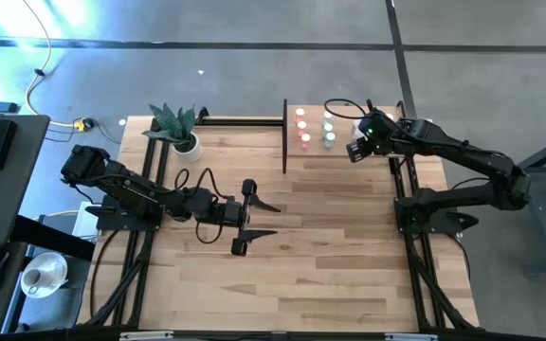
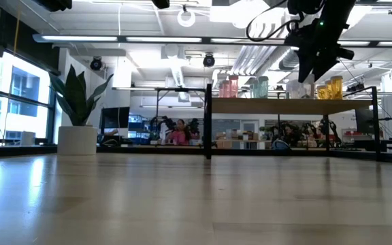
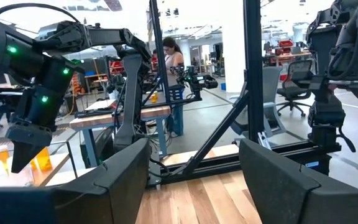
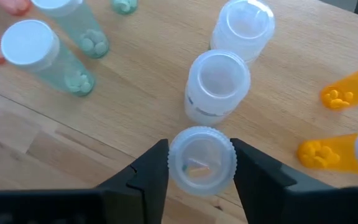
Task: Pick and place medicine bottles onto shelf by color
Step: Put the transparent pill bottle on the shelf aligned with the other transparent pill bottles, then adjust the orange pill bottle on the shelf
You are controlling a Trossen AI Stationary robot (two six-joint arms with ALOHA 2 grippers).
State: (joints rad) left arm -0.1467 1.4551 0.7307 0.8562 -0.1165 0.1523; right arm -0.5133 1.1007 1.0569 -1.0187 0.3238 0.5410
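Light-wood shelf (image 1: 344,142) already carries red, green, clear and orange medicine bottles in colour rows. The right tool (image 4: 201,163) brackets a clear bottle (image 4: 201,160) there, grip unclear. The left tool (image 1: 256,218) idles wide open, empty, mid-counter; sorting looks nearly done.

Clear bottles (image 4: 218,85) beside green bottles (image 4: 48,56) and orange bottles (image 4: 334,152).

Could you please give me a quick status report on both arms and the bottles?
Right tool over shelf, fingers around clear bottle, among others. Left tool open, waiting mid-table. Nothing in the way.
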